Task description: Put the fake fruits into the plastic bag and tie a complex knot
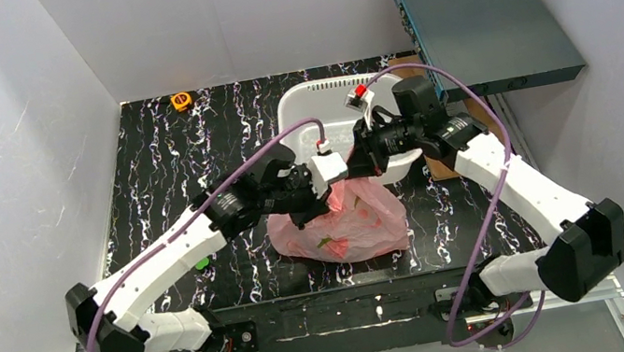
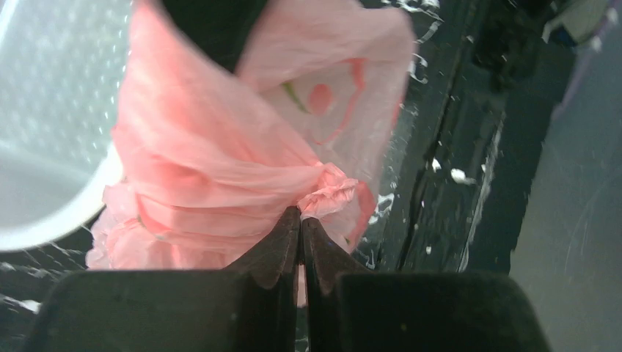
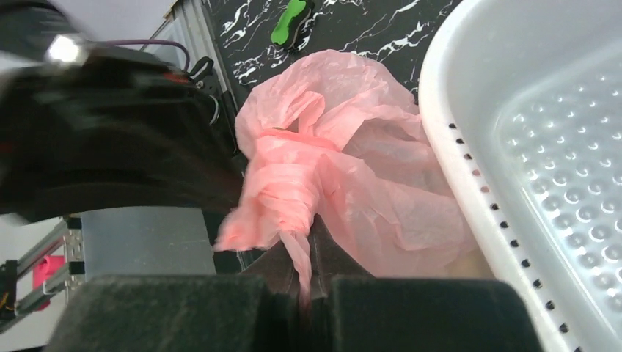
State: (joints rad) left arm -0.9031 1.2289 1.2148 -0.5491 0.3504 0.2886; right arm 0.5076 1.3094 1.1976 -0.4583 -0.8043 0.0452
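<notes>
Two arms were in view, both reaching inward from the near edge of the table and meeting over its middle. The left arm ran up from the lower left with its wrist turned toward the centre. The right arm bent back from the lower right and came in from the far side.

The left pincer was closed, fingertips together, nipping a gathered fold of the plastic bag. The right pincer was likewise closed on a twisted strand of the same bag, which ran down between its fingers. The two pincers stood near each other above the bag's bunched neck.

One plastic bag was counted. It sat on the table between the arms, near the front edge, its body bulging and touching the near rim of the white basket. The fake fruits could not be made out through the pink film, so no count was possible.

Other items: one white basket behind the bag; one green toy on the table left of the bag, apart from it; one small orange object at the far edge; one dark flat box at the far right.
</notes>
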